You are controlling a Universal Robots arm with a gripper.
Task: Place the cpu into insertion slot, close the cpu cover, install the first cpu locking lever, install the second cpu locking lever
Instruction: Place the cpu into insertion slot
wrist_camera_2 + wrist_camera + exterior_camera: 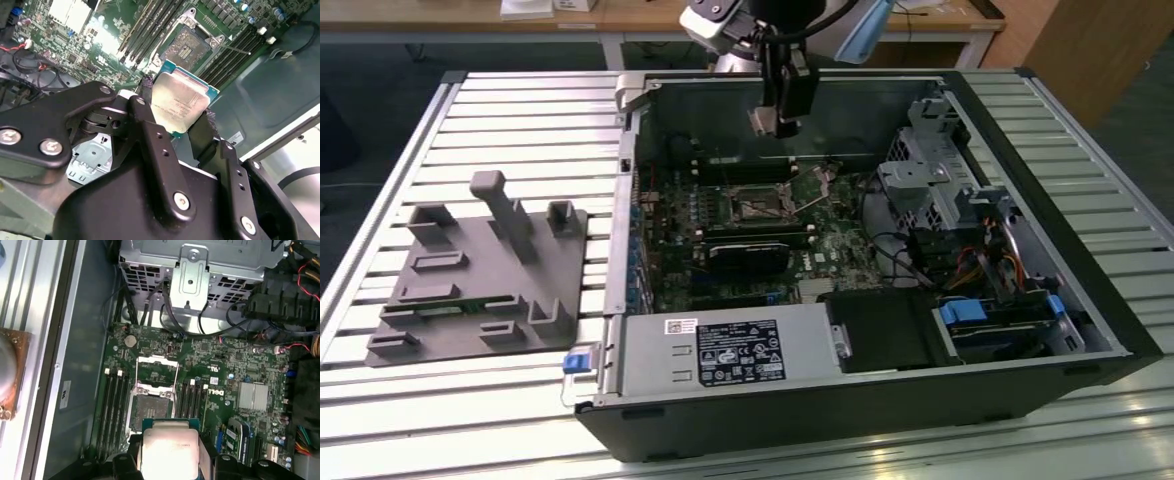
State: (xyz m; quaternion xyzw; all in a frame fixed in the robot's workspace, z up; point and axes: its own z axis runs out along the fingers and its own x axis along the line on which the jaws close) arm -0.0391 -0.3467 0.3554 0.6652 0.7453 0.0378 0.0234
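My gripper hangs over the back part of the open computer case, shut on the cpu. In both wrist views the cpu is a silver-topped square chip pinched by its edges between the two black fingers. It hangs well above the motherboard. The insertion slot lies below it, dark and bare inside. The cpu cover is a silver frame flipped back open beside the slot.
Memory slots flank the socket on both sides. A metal drive cage with cables and a power supply box sit inside the case. A grey fixture rests on the slatted table at the exterior view's left.
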